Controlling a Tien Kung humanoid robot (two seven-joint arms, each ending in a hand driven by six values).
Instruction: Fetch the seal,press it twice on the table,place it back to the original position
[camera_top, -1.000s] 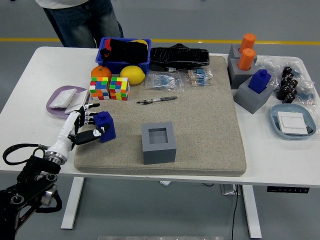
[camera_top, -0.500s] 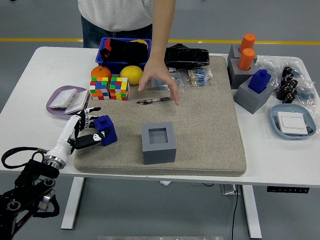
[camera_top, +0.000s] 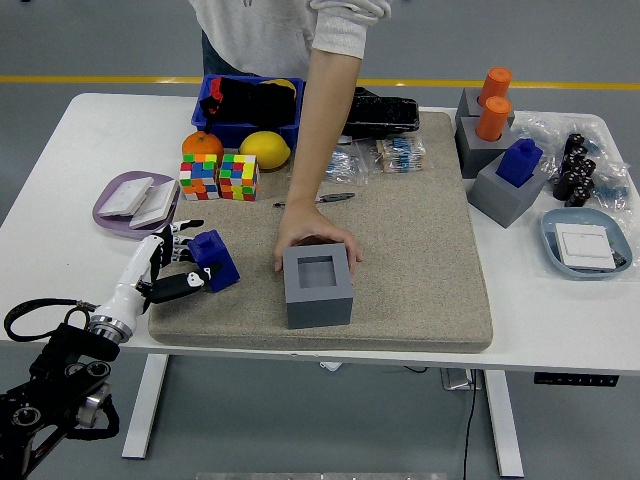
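Head view: left hand (camera_top: 178, 262) fingers curled around the blue block-shaped seal (camera_top: 214, 260), tilted on the beige mat's (camera_top: 420, 250) left edge. Person's hand (camera_top: 308, 240) grips the grey square holder (camera_top: 318, 286) mid-mat.

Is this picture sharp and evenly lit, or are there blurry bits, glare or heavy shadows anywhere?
Head view: light is soft and even, with only faint shadows beside the grey block and the person's hand. The black bag shows small glossy highlights. The blue seal in the left hand looks sharp, and no motion blur is evident. The table edges look fairly straight.
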